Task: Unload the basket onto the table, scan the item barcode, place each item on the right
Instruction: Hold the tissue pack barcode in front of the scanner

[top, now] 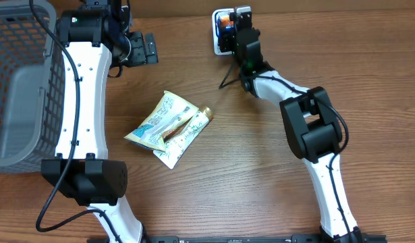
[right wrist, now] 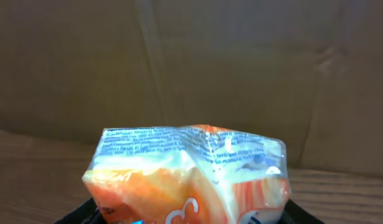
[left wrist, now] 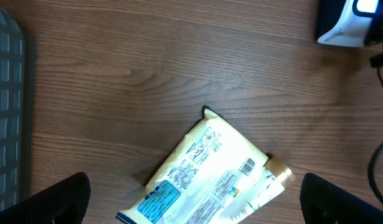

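An orange and white plastic packet (right wrist: 191, 180) with fine print along its top seam fills the bottom of the right wrist view. My right gripper (right wrist: 191, 214) is shut on the packet, its dark jaws showing just at either side. From overhead the right gripper (top: 234, 28) holds the packet (top: 225, 24) at the table's far edge, facing the brown wall. My left gripper (top: 148, 48) hangs open at the far left. Its dark fingertips (left wrist: 54, 199) are spread wide in the left wrist view, high above a white pouch (left wrist: 210, 180) on the table.
White and yellow pouches (top: 168, 128) with a blue label and a printed barcode lie mid-table. A grey mesh basket (top: 18, 81) stands at the left edge. The orange and white packet is held at the far side, thin black cables (top: 226, 79) beneath the right wrist.
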Tool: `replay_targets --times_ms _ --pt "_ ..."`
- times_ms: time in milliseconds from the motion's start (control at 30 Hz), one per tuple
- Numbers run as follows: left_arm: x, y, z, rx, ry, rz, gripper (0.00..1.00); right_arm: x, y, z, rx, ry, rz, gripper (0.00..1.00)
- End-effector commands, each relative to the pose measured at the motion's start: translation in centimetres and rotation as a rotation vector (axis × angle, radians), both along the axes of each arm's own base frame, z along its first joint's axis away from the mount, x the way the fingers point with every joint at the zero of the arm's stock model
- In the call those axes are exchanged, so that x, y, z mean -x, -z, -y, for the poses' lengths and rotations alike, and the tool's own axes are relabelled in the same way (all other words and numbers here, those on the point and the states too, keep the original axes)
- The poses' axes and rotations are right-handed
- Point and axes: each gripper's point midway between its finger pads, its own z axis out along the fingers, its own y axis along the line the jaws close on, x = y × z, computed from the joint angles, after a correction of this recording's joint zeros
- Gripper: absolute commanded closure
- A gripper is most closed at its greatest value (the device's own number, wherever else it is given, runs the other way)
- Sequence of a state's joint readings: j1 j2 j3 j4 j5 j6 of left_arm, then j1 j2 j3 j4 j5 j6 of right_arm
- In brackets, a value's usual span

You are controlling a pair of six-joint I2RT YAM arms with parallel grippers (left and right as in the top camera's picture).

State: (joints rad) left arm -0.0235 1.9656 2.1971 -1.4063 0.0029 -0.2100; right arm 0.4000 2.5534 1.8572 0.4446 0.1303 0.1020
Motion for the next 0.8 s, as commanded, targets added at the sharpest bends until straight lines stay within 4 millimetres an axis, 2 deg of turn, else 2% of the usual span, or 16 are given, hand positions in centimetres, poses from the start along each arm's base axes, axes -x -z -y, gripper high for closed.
replay_targets --times_ms 0,100,267,400,500,667,767 --pt "0.1 -0.2 -0.7 -0.006 -0.028 0.005 0.0 -0.7 -2.4 -0.8 0.002 -0.016 0.054 0.43" --pt "0.1 -0.2 -0.7 -0.006 -0.028 0.005 0.0 -0.8 -2.4 -0.6 0.024 -0.011 0.058 0.43" --pt "0.1 -0.2 -0.7 -0.006 -0.028 0.005 0.0 -0.5 -0.8 -0.5 0.063 -0.015 -0.003 0.43" --pt "0.1 -0.2 -0.7 -0.006 -0.028 0.005 0.0 -0.3 -1.6 -0.3 0.084 -0.009 -0.021 0.43" --pt "0.1 -0.2 -0.7 -0.006 -0.028 0.005 0.0 0.2 -3.8 -0.1 0.129 -0.011 -0.015 0.44" --pt "0.1 -0.2 -0.7 -0.006 -0.028 0.005 0.0 1.5 -10.1 1.2 0.165 0.037 -0.003 0.44" --pt "0.1 -0.2 -0.7 -0.006 -0.028 0.005 0.0 3.4 -14.0 3.1 0.197 0.09 -0.044 0.44"
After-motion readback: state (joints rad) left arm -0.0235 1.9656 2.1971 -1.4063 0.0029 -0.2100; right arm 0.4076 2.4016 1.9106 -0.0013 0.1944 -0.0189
